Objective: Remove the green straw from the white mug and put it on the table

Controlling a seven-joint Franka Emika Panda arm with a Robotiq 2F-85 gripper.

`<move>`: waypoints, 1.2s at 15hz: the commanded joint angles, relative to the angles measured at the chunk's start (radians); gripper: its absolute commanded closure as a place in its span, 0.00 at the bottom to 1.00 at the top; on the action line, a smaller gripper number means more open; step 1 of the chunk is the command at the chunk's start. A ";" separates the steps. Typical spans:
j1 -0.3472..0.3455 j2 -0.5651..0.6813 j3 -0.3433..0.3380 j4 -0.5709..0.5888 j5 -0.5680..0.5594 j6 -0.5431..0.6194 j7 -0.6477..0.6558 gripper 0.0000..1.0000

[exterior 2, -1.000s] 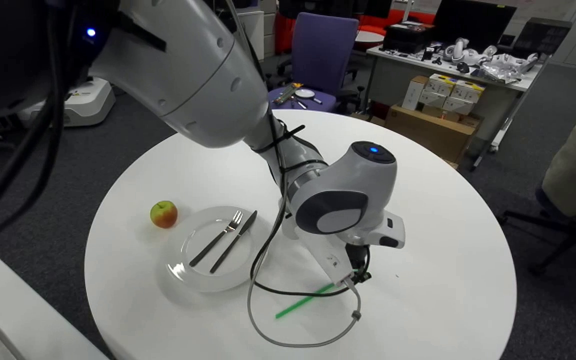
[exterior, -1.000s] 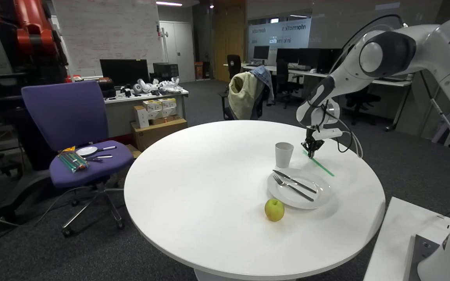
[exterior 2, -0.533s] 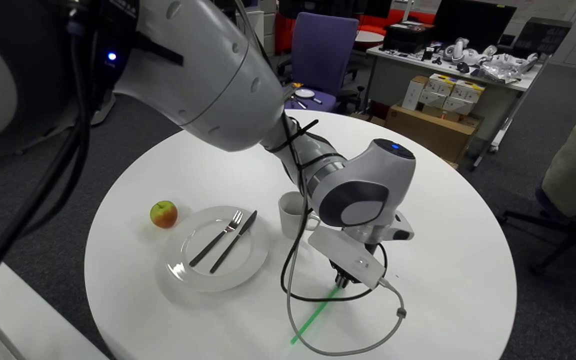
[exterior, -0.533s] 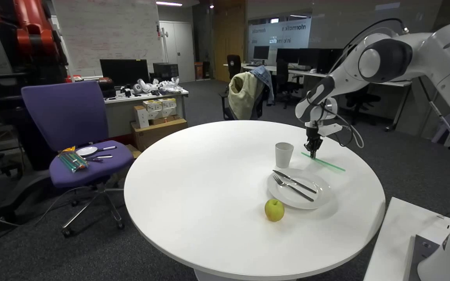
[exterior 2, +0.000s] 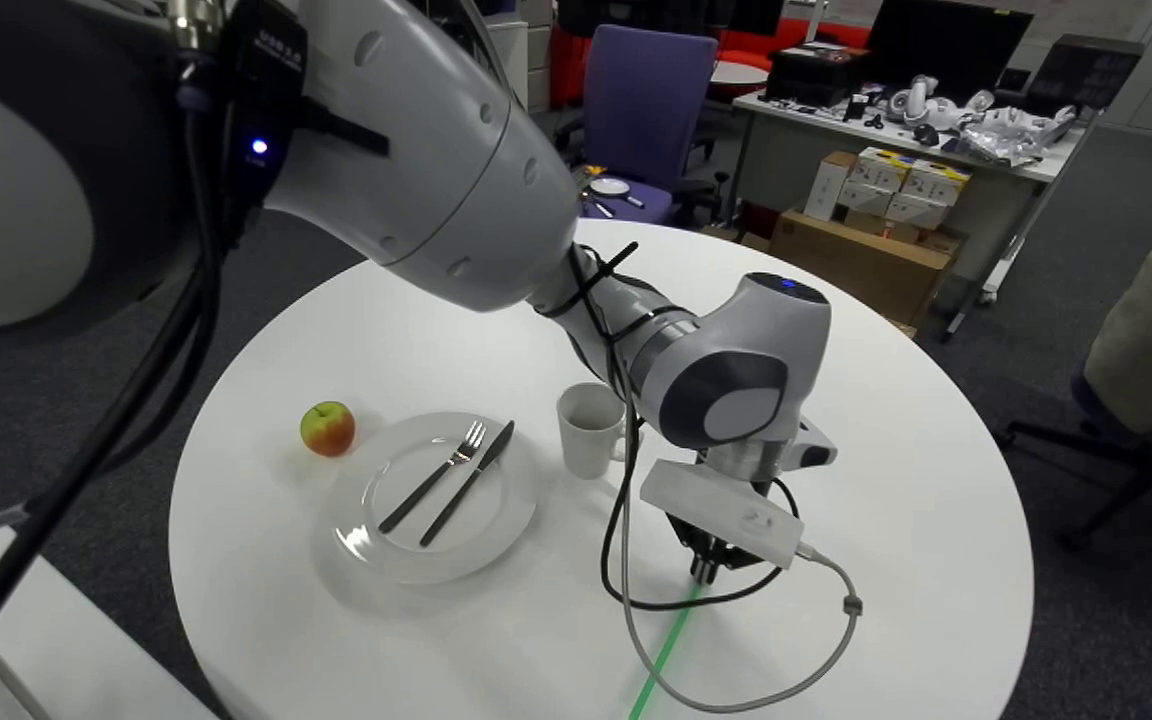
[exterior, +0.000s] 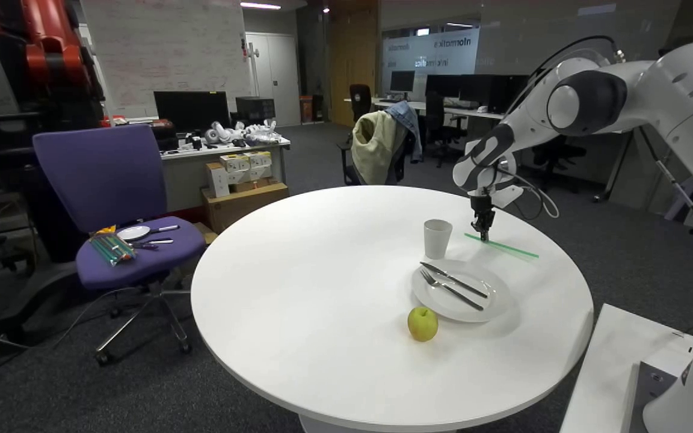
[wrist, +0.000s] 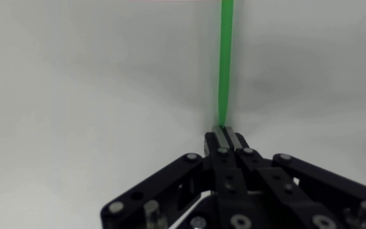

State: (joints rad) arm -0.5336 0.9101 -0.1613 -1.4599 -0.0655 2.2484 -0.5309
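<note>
White arm (exterior: 641, 90) arched, pincer (wrist: 223, 128) downward, pinching green straw (wrist: 225, 63), perhaps touching table (exterior: 322, 270)

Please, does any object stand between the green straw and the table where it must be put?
Nothing visible does. The gripper is closed on the green straw, and the table shows directly beneath it; the white mug and the plate stand off to the side.

Purple chair (exterior: 106, 174), one. Behind it, from where I stand: whiteboard (exterior: 166, 51), faintly written on. Near it: cluttered white desk (exterior: 202, 153), dark monitor (exterior: 191, 111), cardboard box (exterior: 247, 203). Beneath it: dark grey carpet (exterior: 154, 391). Well apart from it: wood-toned panel (exterior: 352, 66), lettered glass (exterior: 434, 55), lit ceiling strip (exterior: 260, 6).
</note>
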 commanded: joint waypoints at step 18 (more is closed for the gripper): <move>0.026 -0.515 -0.012 -0.373 0.235 0.058 0.216 0.00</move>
State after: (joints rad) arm -0.5420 0.5643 -0.1465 -1.6578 0.1426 2.3088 -0.4344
